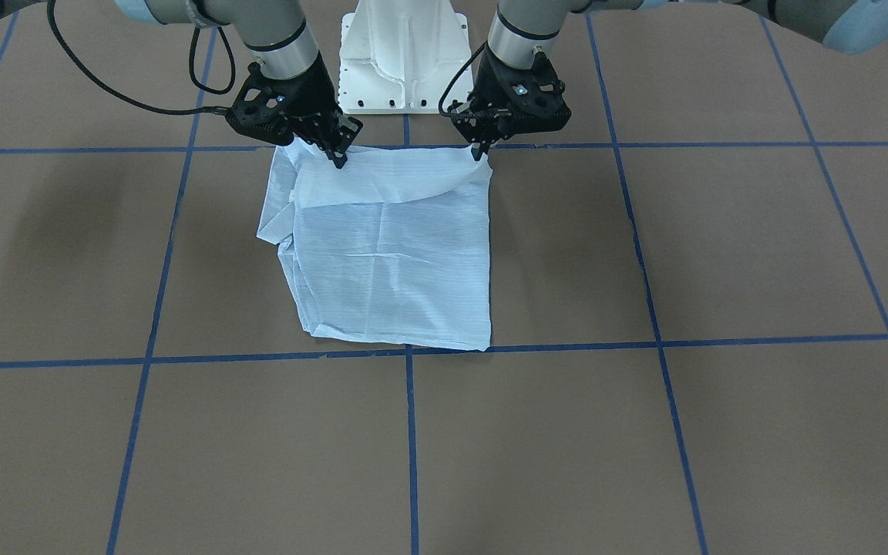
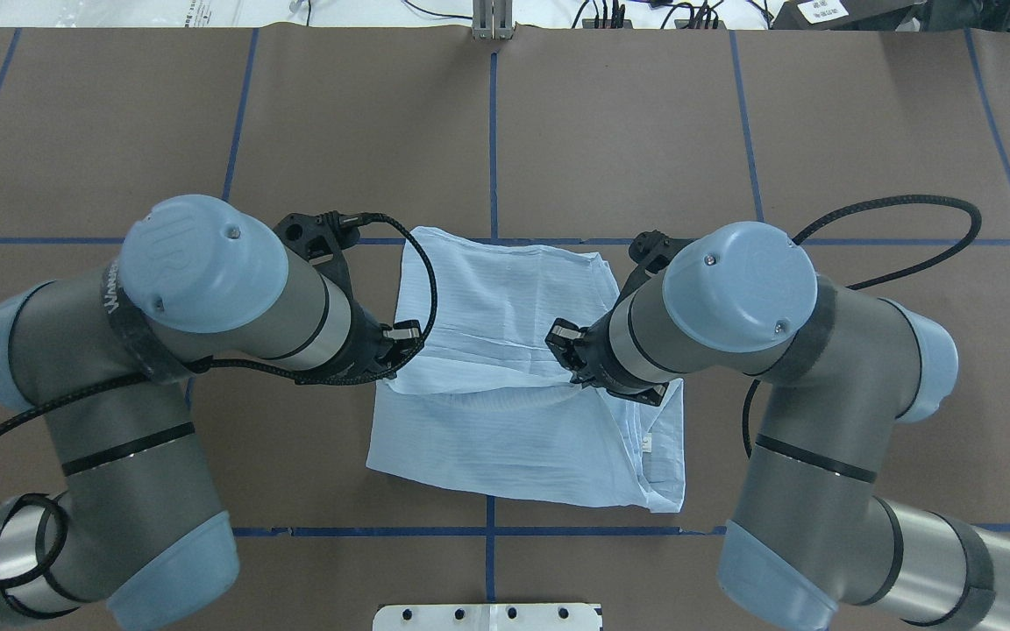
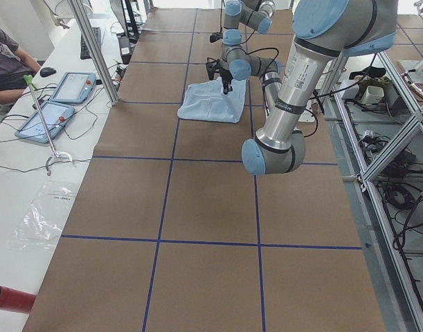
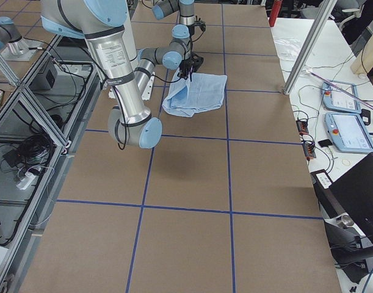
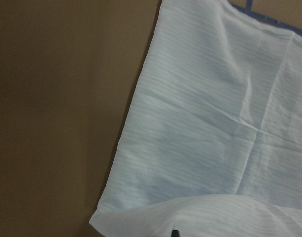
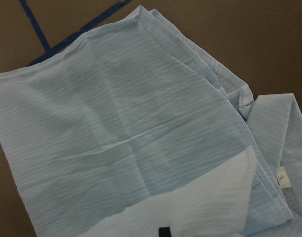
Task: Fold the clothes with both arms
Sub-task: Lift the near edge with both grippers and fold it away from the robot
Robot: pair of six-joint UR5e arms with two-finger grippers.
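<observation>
The pale-blue striped shirt (image 1: 390, 262) lies folded into a rough rectangle on the brown table (image 1: 721, 254), just in front of the robot's base. Its edge nearest the robot is lifted and curls over the rest of the cloth (image 2: 505, 289). My left gripper (image 1: 480, 154) is shut on one corner of that raised edge and my right gripper (image 1: 338, 160) on the other. From overhead, the left gripper (image 2: 400, 346) hangs over the shirt's left edge and the right gripper right of its middle. A small white label (image 6: 281, 178) shows on the bunched side of the shirt (image 6: 116, 128).
The white pedestal (image 1: 404, 54) stands right behind the shirt. Blue tape lines (image 1: 411, 447) divide the table into squares. A side bench holds tablets (image 3: 52, 104), cables and a plastic bag, with a seated person (image 3: 3, 62) beside it. Metal frame posts (image 4: 308, 46) rise at the table's edge.
</observation>
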